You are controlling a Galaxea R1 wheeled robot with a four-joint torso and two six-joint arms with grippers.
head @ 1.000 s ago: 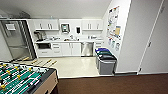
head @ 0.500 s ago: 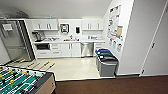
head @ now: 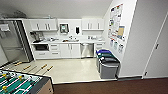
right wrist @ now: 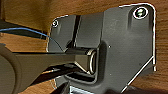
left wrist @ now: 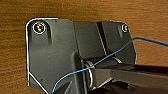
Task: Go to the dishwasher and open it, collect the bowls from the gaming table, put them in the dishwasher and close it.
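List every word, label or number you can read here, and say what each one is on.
None can be read.
Wall posters: print too blurred.
Framed notice above the counter: too small.
Sheet on the fridge: blurred.
Dishwasher: no legible label.

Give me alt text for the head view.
A kitchenette with white cabinets and a closed steel dishwasher under the counter, seen across a pale floor. Bins stand by the right wall; a foosball table fills the near left corner.
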